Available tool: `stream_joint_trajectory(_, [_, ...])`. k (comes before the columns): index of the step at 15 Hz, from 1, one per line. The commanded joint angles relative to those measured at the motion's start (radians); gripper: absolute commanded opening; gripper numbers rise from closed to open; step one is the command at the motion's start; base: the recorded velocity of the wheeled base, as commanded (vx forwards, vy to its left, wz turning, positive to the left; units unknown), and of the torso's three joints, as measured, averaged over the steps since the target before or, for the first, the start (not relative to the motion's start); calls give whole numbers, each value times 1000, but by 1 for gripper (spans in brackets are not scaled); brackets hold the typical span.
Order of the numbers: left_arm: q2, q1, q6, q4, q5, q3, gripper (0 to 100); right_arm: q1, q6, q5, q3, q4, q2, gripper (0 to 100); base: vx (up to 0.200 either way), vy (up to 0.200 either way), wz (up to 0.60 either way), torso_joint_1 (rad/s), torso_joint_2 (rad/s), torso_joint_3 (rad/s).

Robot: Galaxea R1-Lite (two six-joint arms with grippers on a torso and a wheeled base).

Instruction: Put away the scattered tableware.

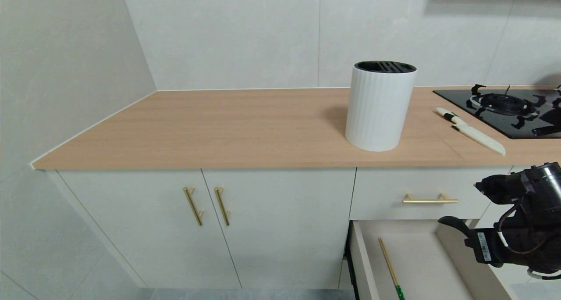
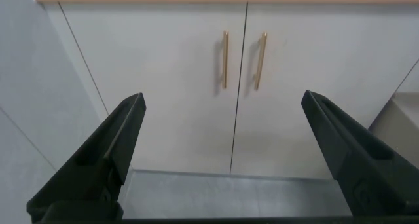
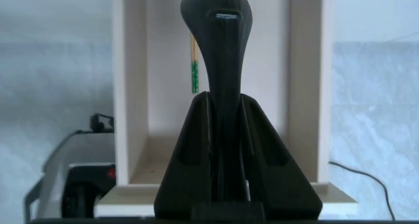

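Lying in the open drawer (image 1: 420,256) near its left wall, slim wooden chopsticks (image 1: 390,267) with green-patterned ends sit near the right gripper (image 1: 451,223), whose black fingers are closed around a black spoon-like utensil. A cream knife (image 1: 471,131) rests by the worktop's (image 1: 219,129) right front edge, between the ribbed white holder (image 1: 379,107) and the glossy black hob (image 1: 504,107). The left gripper (image 2: 222,101) gapes wide before the cabinet doors (image 2: 163,86).

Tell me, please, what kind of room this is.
Most likely a home kitchen: a gas hob is set into the wooden countertop, a white knife block stands there with a knife beside it, and cabinets with gold handles sit below.
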Motion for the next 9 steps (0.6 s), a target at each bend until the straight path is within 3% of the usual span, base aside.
stream_joint_trajectory(1, [0,0,-1,-2,0,-1,100,0,1,-1,-2,0,63,0,0,0,0,-168,481,320])
stream_joint_trajectory(9, [0,0,-1,-2,0,-1,100,-5,1,-3,15,-82,209,0,0,0,0,-131,463,335])
